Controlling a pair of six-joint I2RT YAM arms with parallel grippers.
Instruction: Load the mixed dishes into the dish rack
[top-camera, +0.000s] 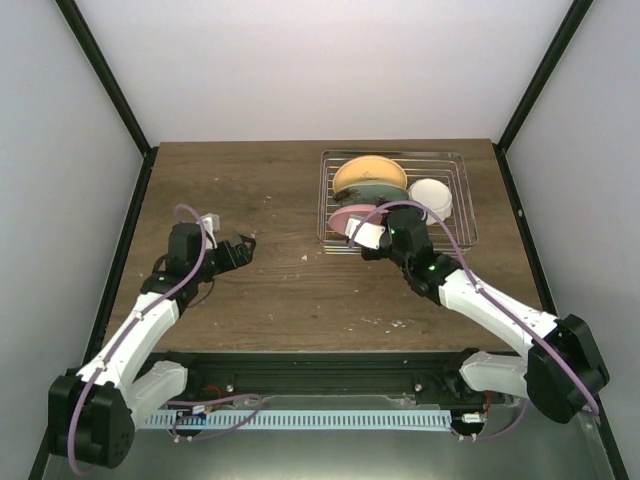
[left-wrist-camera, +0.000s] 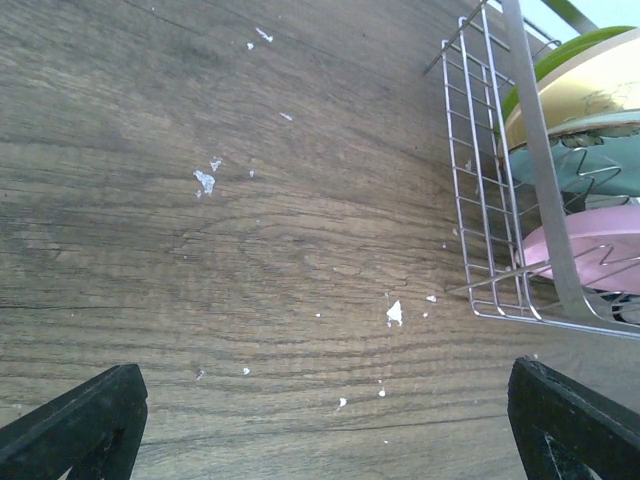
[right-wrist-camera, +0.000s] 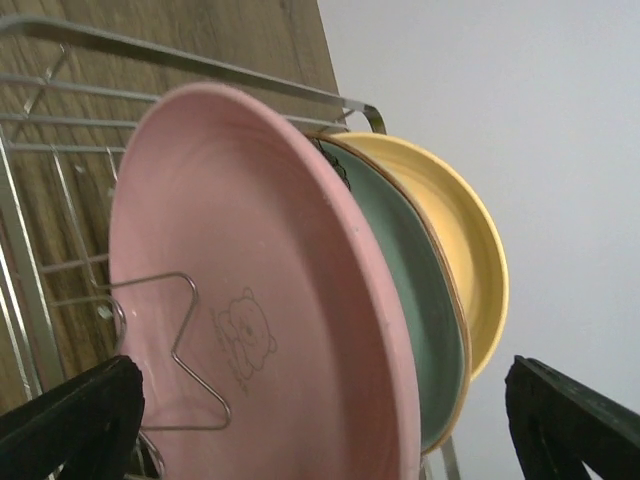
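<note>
The silver wire dish rack (top-camera: 455, 235) stands at the back right of the table. In it stand an orange-yellow plate (top-camera: 368, 174), a mint plate (top-camera: 374, 193) and a pink plate (top-camera: 347, 215), with a white dish (top-camera: 432, 196) to their right. My right gripper (top-camera: 360, 238) is open at the rack's front left, its jaws wide either side of the pink plate (right-wrist-camera: 260, 300) without touching it. The mint plate (right-wrist-camera: 410, 280) and the yellow plate (right-wrist-camera: 470, 250) stand behind it. My left gripper (top-camera: 240, 250) is open and empty over bare table. A lime green rim (left-wrist-camera: 570, 50) shows in the rack (left-wrist-camera: 490, 200). The dark blue mug is out of view.
The wooden table (top-camera: 250, 190) carries small white specks (left-wrist-camera: 395, 313) left of the rack. Black frame posts (top-camera: 105, 75) and white walls close in both sides. A wire tine (right-wrist-camera: 170, 350) crosses the pink plate's face.
</note>
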